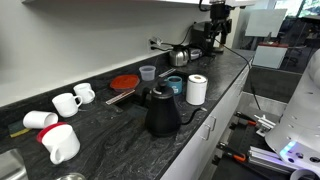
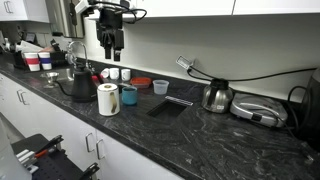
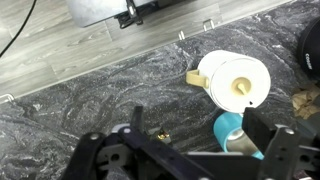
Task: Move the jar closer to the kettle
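Where the end effector [image 2: 110, 52] hangs: raised above the table [image 2: 200, 132], pointing straight down, clear of everything that stands there.
End effector state: released; in the wrist view its two fingers [image 3: 136, 118] stand wide apart with bare table and part of the teal cup between them.
Jar [image 2: 108, 99]: upright on the table near the front edge, nothing gripping it; in the wrist view the jar [image 3: 240, 82] shows from above, off to one side of the fingers.
Kettle [image 2: 78, 86]: the black gooseneck one, on the table near the jar, with a clear gap of dark stone between them; in an exterior view the kettle [image 1: 160, 113] is nearer the camera than the jar [image 1: 197, 89].
Teal cup [image 1: 175, 85]: just beside the jar, on the side away from the table's front edge; whether they touch cannot be told.
Grey cup [image 1: 148, 72]: farther back, near the wall, well apart from the jar.
Red dish [image 1: 123, 82]: lying flat beside the grey cup.
White mugs [image 1: 66, 103]: a small group near the wall, beyond the kettle from the jar.
Silver kettle [image 2: 217, 96]: well apart from the jar, with a cable running along the wall behind it.
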{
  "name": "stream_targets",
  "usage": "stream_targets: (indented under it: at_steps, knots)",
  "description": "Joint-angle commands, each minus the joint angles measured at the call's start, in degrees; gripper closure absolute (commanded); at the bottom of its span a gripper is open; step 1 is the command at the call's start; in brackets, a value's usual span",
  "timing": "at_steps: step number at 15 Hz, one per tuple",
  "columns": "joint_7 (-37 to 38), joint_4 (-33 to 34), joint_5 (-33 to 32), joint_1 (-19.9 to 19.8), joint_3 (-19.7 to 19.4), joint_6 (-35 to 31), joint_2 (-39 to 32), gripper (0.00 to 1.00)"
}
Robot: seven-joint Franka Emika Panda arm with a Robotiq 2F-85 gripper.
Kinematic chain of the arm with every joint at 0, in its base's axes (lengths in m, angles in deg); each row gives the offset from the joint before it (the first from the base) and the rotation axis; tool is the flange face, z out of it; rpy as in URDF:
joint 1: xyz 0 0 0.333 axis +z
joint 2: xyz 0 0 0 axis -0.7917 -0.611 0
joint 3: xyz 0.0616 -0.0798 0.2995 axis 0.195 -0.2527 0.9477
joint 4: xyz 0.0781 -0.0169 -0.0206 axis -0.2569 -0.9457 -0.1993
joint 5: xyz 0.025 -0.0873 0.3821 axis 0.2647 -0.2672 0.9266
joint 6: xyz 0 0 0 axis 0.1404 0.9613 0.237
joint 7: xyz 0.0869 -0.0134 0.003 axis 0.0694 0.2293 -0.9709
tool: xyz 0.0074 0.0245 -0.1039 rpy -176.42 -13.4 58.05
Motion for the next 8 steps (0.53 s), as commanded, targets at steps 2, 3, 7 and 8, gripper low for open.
stream_targets:
  at_steps: [2, 3, 7, 8]
  knots:
    - [1.0, -2.9, 0.4, -0.8, 0.8, -1.4, -0.5, 0.00]
    - [1.2, -3.8, 0.4, -0.8, 0.8, -2.0, -0.6, 0.00]
    - [1.1, -3.4, 0.4, -0.9, 0.8, -1.9, -0.3, 0.00]
    - [1.1, -3.4, 0.4, -0.9, 0.8, -1.9, -0.3, 0.00]
